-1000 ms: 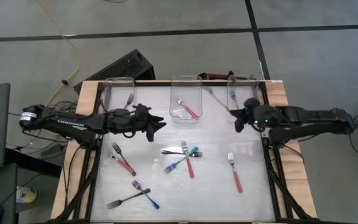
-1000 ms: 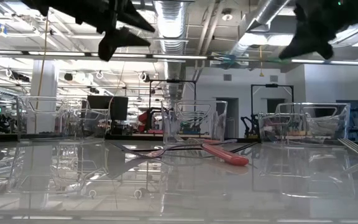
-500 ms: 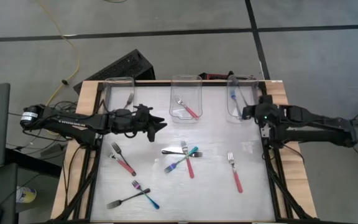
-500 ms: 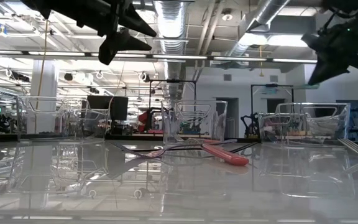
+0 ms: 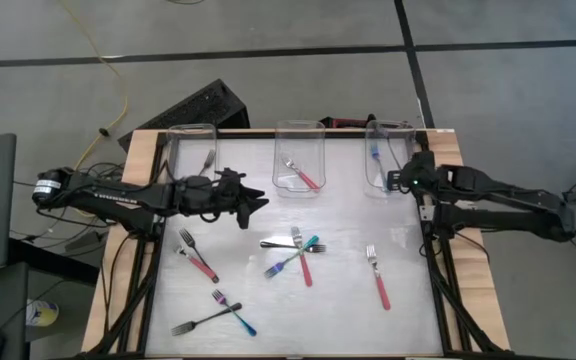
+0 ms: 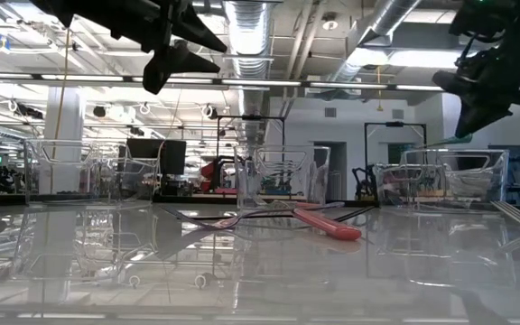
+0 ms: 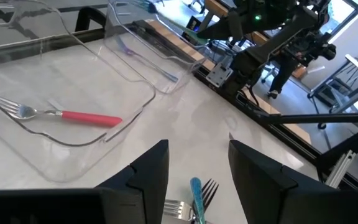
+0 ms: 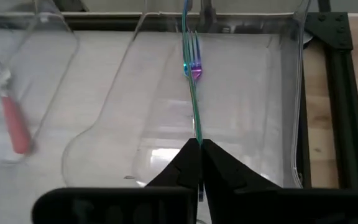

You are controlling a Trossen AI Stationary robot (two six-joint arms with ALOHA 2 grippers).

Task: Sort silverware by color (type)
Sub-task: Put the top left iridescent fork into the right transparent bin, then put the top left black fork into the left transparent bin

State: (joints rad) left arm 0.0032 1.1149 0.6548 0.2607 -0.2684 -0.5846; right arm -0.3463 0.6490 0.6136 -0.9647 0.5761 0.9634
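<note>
My right gripper hangs over the near end of the right clear bin and is just starting to open on a thin teal fork. A blue-handled fork lies in that bin. My left gripper is open and empty, above the table left of the middle bin, which holds a red-handled fork. The left bin holds a grey fork. On the table lie red forks, a crossed heap of forks, and a grey fork crossing a blue one. My right gripper has the teal fork's thin handle between its two barely open fingertips, which lie along it. The fork sticks straight out from the fingertips, its tines far from them, over the right bin's floor. Whether the tines touch the bin I cannot tell.
The three clear bins stand in a row along the table's far edge. A black frame rail runs along the table's right side, under the right arm. In the left wrist view a teal fork of the heap lies below the left fingers.
My right gripper has carried the teal fork lower and a little to the right, over the right bin. It has just started to open. The left arm has kept still.
</note>
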